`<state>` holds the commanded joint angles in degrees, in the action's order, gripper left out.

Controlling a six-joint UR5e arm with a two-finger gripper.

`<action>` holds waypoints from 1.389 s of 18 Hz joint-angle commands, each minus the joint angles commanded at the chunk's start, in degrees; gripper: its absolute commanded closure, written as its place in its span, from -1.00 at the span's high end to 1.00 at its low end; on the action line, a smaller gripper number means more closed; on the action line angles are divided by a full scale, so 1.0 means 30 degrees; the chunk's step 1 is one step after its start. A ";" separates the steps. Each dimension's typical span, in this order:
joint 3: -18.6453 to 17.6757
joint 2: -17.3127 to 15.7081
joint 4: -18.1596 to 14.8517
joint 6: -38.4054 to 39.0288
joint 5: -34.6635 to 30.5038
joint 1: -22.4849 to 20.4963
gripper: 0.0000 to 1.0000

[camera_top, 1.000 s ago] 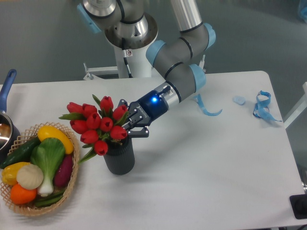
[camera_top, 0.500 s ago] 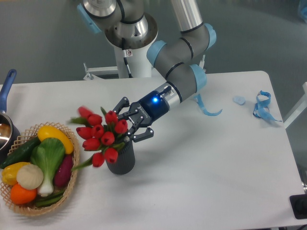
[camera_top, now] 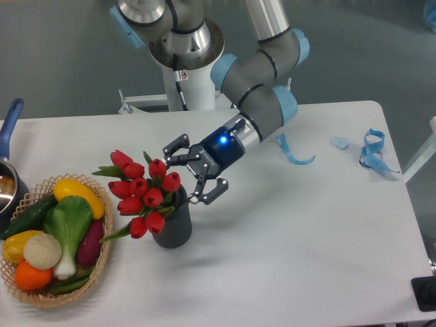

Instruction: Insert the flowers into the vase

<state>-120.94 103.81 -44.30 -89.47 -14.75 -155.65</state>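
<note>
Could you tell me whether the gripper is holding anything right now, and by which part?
Nothing: the gripper is open beside the flowers, which sit in the vase.

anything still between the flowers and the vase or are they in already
Nothing visible stands between them. The flowers already sit in the vase, leaning left toward the wicker basket. The gripper is open just to the right of the bunch, its fingers apart from the buds.
</note>
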 joint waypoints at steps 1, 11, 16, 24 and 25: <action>-0.0029 -0.0321 -0.0029 0.0000 -0.0294 -0.0234 1.00; 0.1225 -0.5565 -0.0263 0.1546 -0.8081 -0.3194 1.00; 0.3951 -0.6067 -0.0584 0.4072 -1.1921 -0.3780 1.00; 0.6766 -0.6388 -0.5970 -0.3060 -1.7839 -0.3780 1.00; 0.6738 -0.6563 -0.6412 -0.4526 -1.8281 -0.3984 1.00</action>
<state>-100.72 84.12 -63.53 -103.05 -69.60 -167.60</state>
